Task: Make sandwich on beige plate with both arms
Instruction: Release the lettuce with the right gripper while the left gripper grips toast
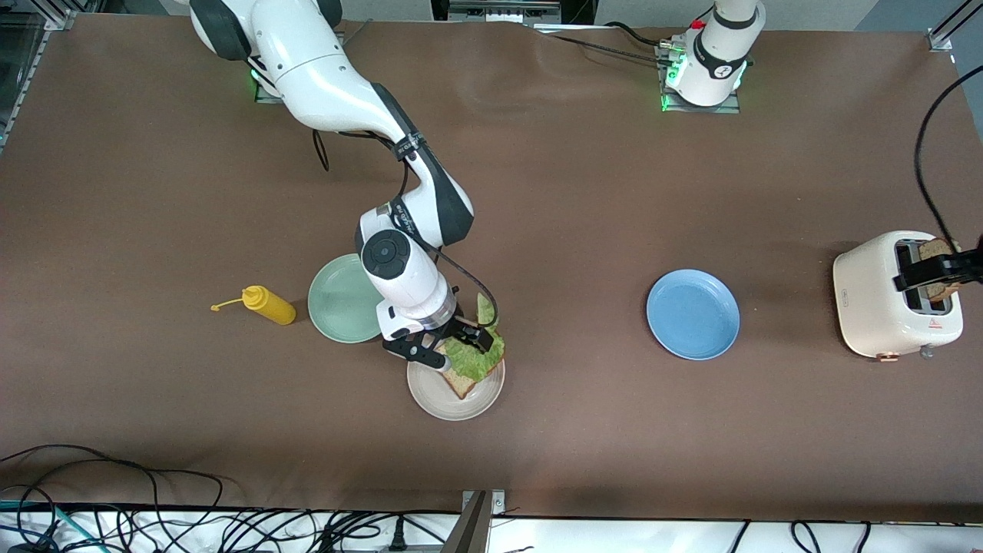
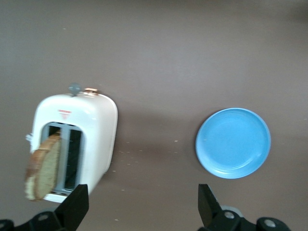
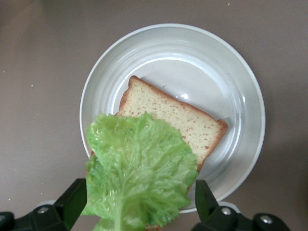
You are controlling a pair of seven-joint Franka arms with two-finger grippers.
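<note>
My right gripper [image 1: 443, 350] hangs over the beige plate [image 1: 438, 397], fingers spread wide, lettuce [image 3: 139, 168] loose between them on the bread slice [image 3: 185, 120]; my left gripper [image 1: 933, 276] over the toaster [image 1: 875, 303], fingers wide beside a second slice [image 2: 42, 168] sticking out of the slot.

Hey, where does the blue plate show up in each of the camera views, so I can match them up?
Front view: the round, shallow blue plate lies on the brown table, between the beige plate and the white toaster.
Left wrist view: the blue plate lies beside the toaster, above the left hand in the picture.
Right wrist view: not in it.
Shared landmark: the toaster with a bread slice sticking out, in the front and left wrist views.
</note>
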